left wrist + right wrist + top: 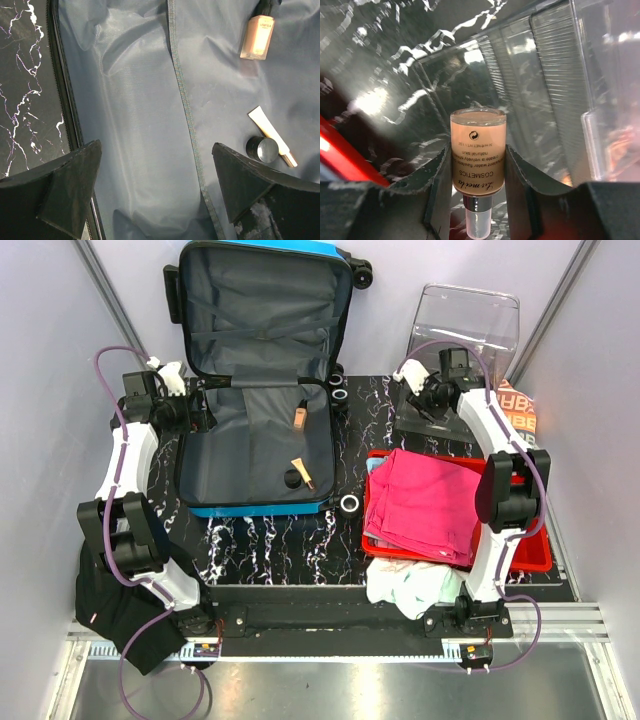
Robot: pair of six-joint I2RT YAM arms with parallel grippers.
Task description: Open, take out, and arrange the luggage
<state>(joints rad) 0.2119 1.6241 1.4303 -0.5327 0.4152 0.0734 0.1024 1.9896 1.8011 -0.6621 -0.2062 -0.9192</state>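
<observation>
Taking-out step, midway through.
The large bright blue hard-shell suitcase lies open on the black marbled worktop, its grey lining below the wide-spread left fingers. The clear plastic drawer box stands just beyond the right fingers, which clamp a beige foundation bottle. Next, probably: release it there, then drop the left fingers onto the small black jar to their right.

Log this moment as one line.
luggage: open | left pincer: open above lining | right pincer: shut on foundation bottle near clear box | inside: small bottle, tube, jar
</observation>
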